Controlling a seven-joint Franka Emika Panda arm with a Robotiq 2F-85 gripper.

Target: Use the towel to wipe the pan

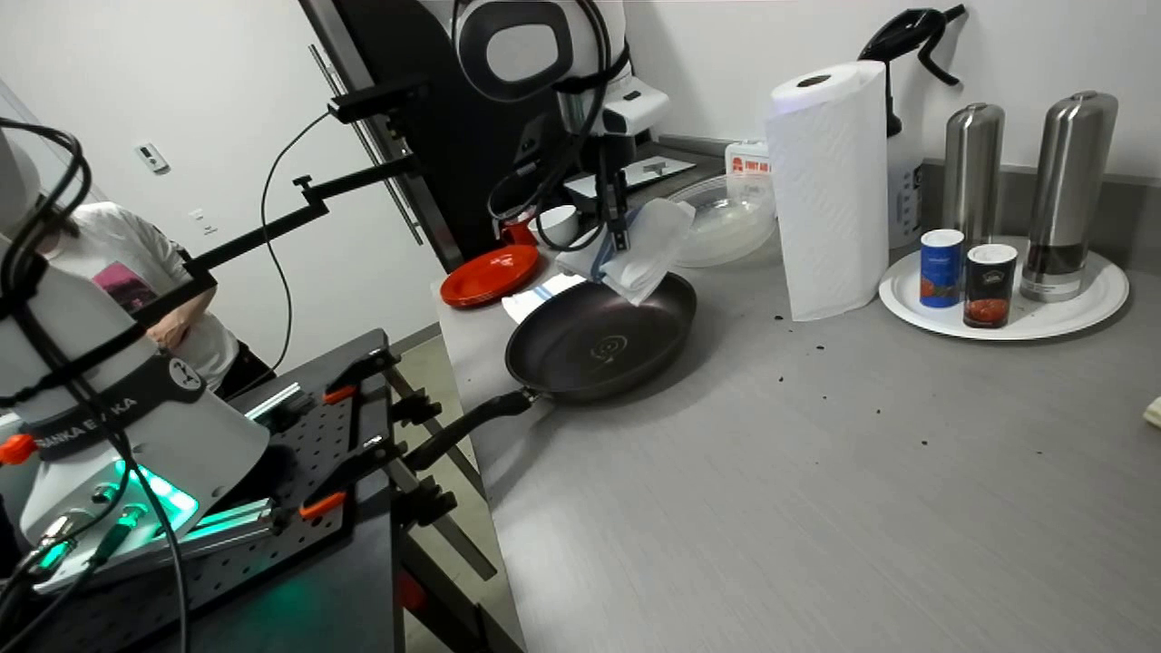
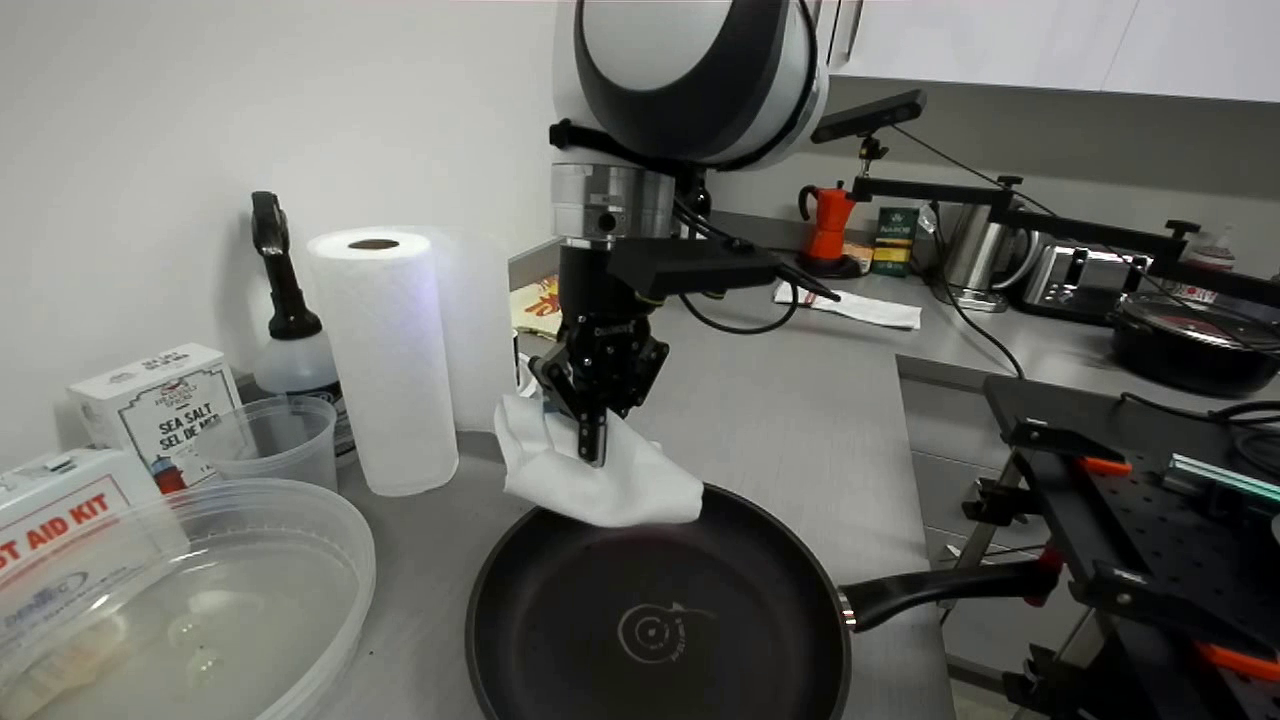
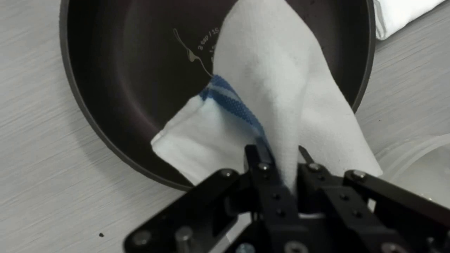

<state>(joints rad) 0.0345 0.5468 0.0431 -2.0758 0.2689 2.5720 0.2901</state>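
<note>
The towel (image 2: 625, 495) hangs bunched over one edge of the pan (image 2: 730, 575), pinched in the gripper (image 3: 283, 163); whether it touches is unclear. Picking up looks done, wiping probably still to do. Printed marks (image 2: 652, 632) show inside the pan; what the clear tub (image 2: 352, 565) nearby holds, I cannot tell

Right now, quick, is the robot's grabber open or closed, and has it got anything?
Gripper: closed, holding the white towel with blue stripes, bunched up in its grip.
</note>
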